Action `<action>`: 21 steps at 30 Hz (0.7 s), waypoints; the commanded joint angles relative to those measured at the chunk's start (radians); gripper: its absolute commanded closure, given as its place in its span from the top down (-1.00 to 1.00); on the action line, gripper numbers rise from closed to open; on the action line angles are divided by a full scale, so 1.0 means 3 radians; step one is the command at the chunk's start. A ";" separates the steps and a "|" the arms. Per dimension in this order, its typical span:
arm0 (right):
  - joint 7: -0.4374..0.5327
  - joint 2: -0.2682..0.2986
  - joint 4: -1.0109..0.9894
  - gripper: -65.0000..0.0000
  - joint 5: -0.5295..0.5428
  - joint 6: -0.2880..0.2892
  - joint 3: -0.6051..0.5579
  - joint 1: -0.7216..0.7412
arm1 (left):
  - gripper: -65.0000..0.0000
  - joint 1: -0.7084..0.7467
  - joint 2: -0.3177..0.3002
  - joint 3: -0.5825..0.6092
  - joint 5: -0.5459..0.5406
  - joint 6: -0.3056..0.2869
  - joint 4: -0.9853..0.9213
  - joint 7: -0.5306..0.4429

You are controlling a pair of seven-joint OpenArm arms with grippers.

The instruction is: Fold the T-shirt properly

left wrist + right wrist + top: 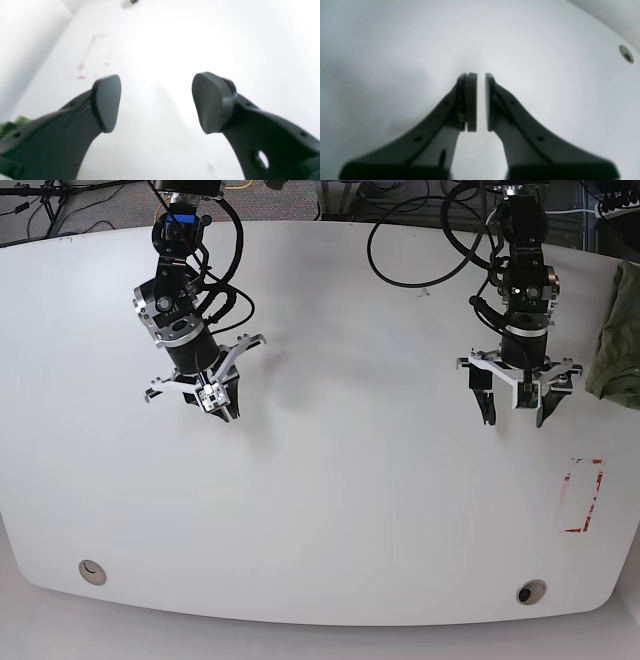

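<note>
Two arms over a white table [330, 510], well apart from each other; left gripper [516, 412] on the base view's right, hanging above the tabletop, jaws spread wide, nothing between the pads [106, 102]; right gripper [222, 404] on the base view's left, tilted, jaws drawn in to a thin slit, nothing pinched between the fingers [471, 100]. Olive-green T-shirt [618, 340] bunched up at the table's far right edge in the base view, partly cut off by the frame, near the left gripper but apart from it, untouched and not yet folded; only a green scrap of it [13, 125] at the lower left of the left wrist view, behind a finger. Red rectangle outline [583, 496] marked on the tabletop below the T-shirt; round holes [92, 572] [530, 592] near the front corners; black cables [420, 240] along the back edge.
</note>
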 commanded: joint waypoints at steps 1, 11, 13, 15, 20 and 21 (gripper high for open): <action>0.0160 -0.0015 0.0127 -0.84 0.0127 -0.0014 0.0139 -0.0155 | 0.37 0.0163 0.0042 0.0035 0.0007 0.0034 0.0177 -0.0113; 0.0160 -0.0015 0.0588 -0.84 0.0464 -0.0014 0.0190 -0.0947 | 0.37 0.0945 0.0205 0.0280 0.0007 0.0034 0.0596 -0.0113; 0.0165 -0.0010 0.0634 -0.84 0.0505 -0.0014 0.0190 -0.1111 | 0.37 0.1124 0.0236 0.0331 0.0007 0.0034 0.0658 -0.0113; 0.0175 -0.0005 0.0649 -0.84 0.0562 -0.0014 0.0190 -0.1249 | 0.37 0.1268 0.0257 0.0377 0.0007 0.0034 0.0678 -0.0113; 0.0175 0.0000 0.0659 -0.84 0.0756 0.0001 0.0190 -0.1587 | 0.36 0.1452 0.0251 0.0428 0.0007 0.0034 0.0683 -0.0113; 0.0181 0.0005 0.0659 -0.84 0.0812 0.0001 0.0190 -0.1684 | 0.36 0.1534 0.0251 0.0428 0.0007 0.0034 0.0683 -0.0113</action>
